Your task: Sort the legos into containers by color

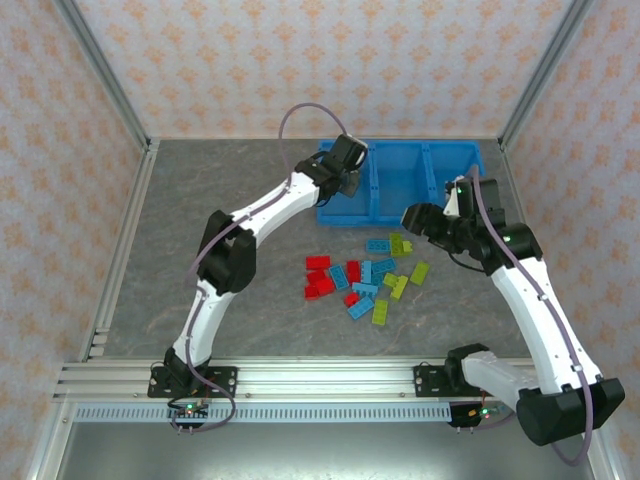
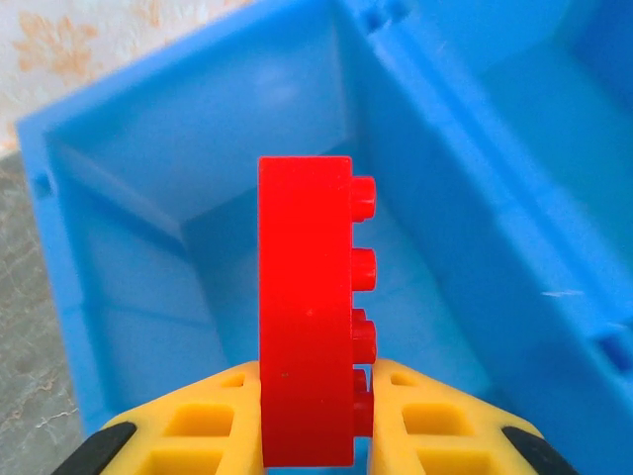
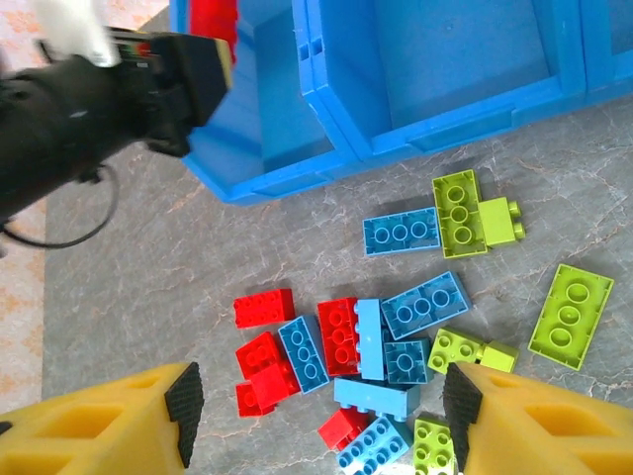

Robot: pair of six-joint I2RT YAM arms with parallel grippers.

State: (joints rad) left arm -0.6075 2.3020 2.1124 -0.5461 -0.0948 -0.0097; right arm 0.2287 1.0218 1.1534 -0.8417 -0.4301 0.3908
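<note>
Bench: grey stone-patterned surface; a long blue bin sits at its far side and loose bricks lie in front of it.
Left gripper: reaches over the bin's left end, clamped tight on a red brick.
Red brick: held on edge between the yellow fingers, studs facing sideways, hanging above the bin floor and clear of the walls.
Left compartment: directly under the brick; the floor looks bare where it can be seen.
Middle compartment: bare blue floor in the right wrist view.
Right compartment: partly behind the right arm, so I cannot tell its contents.
Pile: red, light blue and yellow-green bricks mixed on the bench just in front of the bin; reds mostly at the left, greens towards the right, several touching or overlapping.
Right gripper: poised above the pile's right side, jaws set wide with nothing between the pads.
Step in hand: dropping the first red brick into the left compartment; nearly all the sorting is ahead.
Next move, left: part the jaws so the brick falls inside the walls, then go back for another red at the pile's left edge.
Next move, right: descend on a brick lying apart, such as the green one at the far right, rather than one wedged against its neighbours.
</note>
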